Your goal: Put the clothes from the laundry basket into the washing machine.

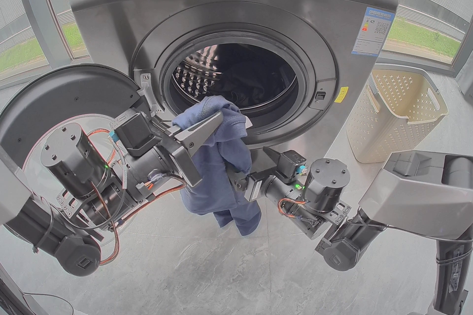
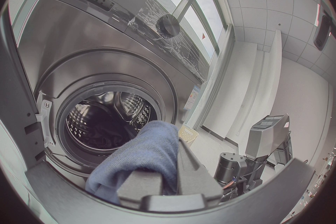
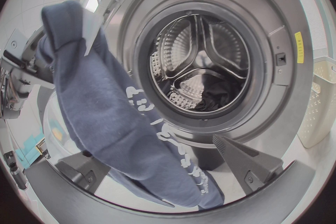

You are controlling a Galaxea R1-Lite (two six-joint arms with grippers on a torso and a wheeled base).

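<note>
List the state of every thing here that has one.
door: swung open
drum: holds dark clothes
garment: hanging from the left gripper, outside the drum
left gripper: shut on garment
right gripper: open, by the garment's lower part
basket: upright, visible inside looks empty

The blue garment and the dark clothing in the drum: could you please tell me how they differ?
The blue garment hangs outside the washing machine, clamped in the left gripper; the dark clothing lies at the bottom of the drum, free of any gripper. The blue garment is mid-blue with white print; the dark clothing looks nearly black, with no print visible. Both are soft, crumpled cloth.
</note>
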